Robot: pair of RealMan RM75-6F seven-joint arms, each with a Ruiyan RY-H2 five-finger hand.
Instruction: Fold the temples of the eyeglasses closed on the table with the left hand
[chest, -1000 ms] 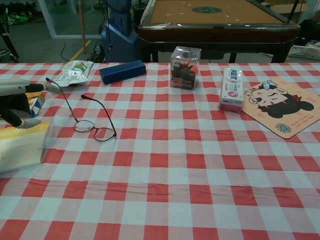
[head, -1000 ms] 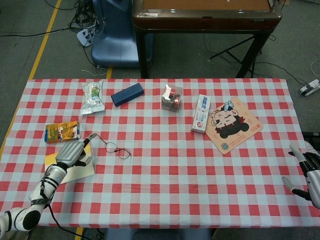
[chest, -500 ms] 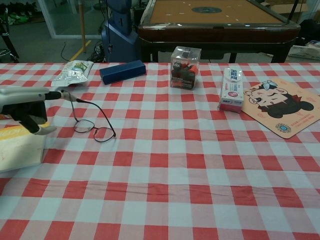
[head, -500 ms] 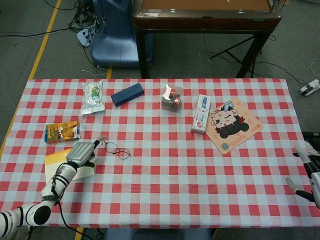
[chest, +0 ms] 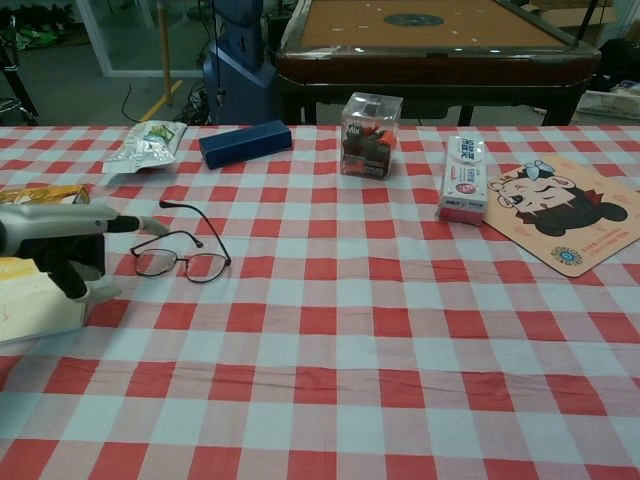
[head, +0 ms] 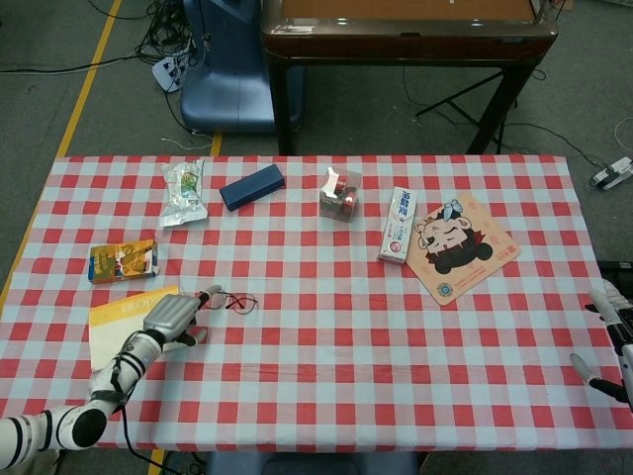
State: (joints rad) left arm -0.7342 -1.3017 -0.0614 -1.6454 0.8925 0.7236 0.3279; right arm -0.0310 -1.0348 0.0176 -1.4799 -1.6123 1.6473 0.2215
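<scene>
Resting on the checked table (head: 326, 327), the left robot hand (head: 170, 319) lay just left of the eyeglasses (chest: 180, 258), its fingers stretched toward the frame and one fingertip at or touching the near temple end; it grasped nothing. The eyeglasses sat upright on the cloth, lenses facing the chest camera, with one temple (chest: 192, 214) standing out behind them, not folded. Under and left of the left robot hand lay a yellow booklet (head: 114, 322), and beyond that an orange carton (head: 123, 261). Farther back from the eyeglasses were a foil snack bag (head: 184, 192) and a dark blue case (head: 251, 187). Well right of the eyeglasses stood a clear plastic box (head: 339, 193), a toothpaste box (head: 398, 224) and a cartoon mouse pad (head: 461, 246). The right robot hand (head: 613, 346) hung off the table's right edge, fingers spread and empty.
</scene>
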